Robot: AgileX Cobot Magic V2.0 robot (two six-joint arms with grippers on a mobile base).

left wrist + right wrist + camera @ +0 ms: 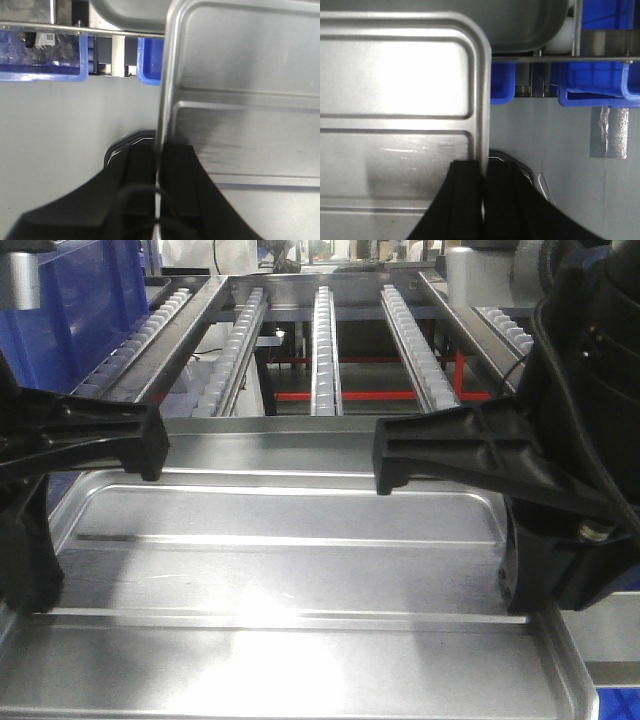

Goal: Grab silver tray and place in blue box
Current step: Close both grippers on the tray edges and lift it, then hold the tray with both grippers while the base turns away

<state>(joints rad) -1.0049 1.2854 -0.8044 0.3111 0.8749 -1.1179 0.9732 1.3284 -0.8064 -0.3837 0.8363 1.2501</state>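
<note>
The silver tray (300,570) hangs level close in front of the front camera, its two ridges running left to right. My left gripper (157,150) is shut on the tray's (250,100) left rim, with one finger inside and one outside. My right gripper (484,167) is shut the same way on the tray's (395,90) right rim. In the front view the left gripper (40,590) and the right gripper (525,600) flank the tray. Blue crates (600,80) sit under a rack ahead; I cannot tell which of them is the blue box.
A roller-track rack (325,340) stretches away beyond the tray. A duller grey tub (530,25) rests on a rack shelf. A blue bin holding plastic bags (40,60) sits low on the left, beside a large blue crate (75,300). Grey floor (60,130) lies below.
</note>
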